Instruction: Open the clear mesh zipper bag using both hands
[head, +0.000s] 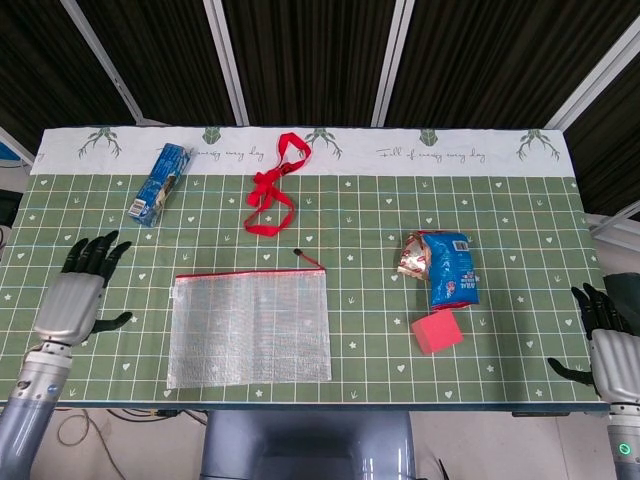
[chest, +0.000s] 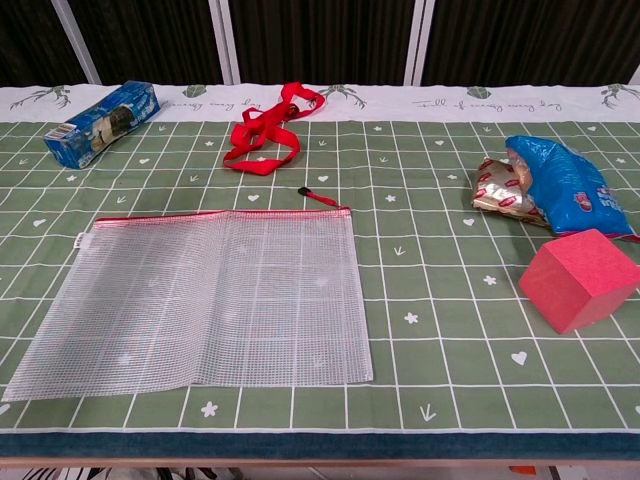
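The left hand (head: 72, 300) hangs over the near-left part of the table (head: 520, 200), fingers spread apart and holding nothing; it shows only in the head view, just beside the left edge of the bag but apart from it. Behind it, toward the far-left, lies a blue snack pack (head: 159, 184).

The clear mesh zipper bag (head: 250, 328) lies flat on the green checked cloth at the near-centre, a little left of the middle, its red zipper strip (chest: 220, 214) running along the far edge. The red pull tab (chest: 318, 198) trails off the bag's far-right corner, so the zipper looks closed. The bag is judged to be light, thin and limp: a mesh-reinforced film that would buckle and slide on the cloth if tugged from one side only. The slick surface offers little to pinch in the middle; the firmest places to hold are probably the stiffened zipper strip near its left end, for anchoring, and the small pull tab, for drawing along the strip. The tab is thin and low to the table, so it likely needs a fine fingertip pinch.

Behind the bag sits a tangled red ribbon (head: 272, 186). Farther right are a blue chip bag (head: 452, 267) and a pink cube (head: 437, 331).

The right hand (head: 606, 340) sits at the table's near-right edge, well apart from the bag, fingers apart and empty.
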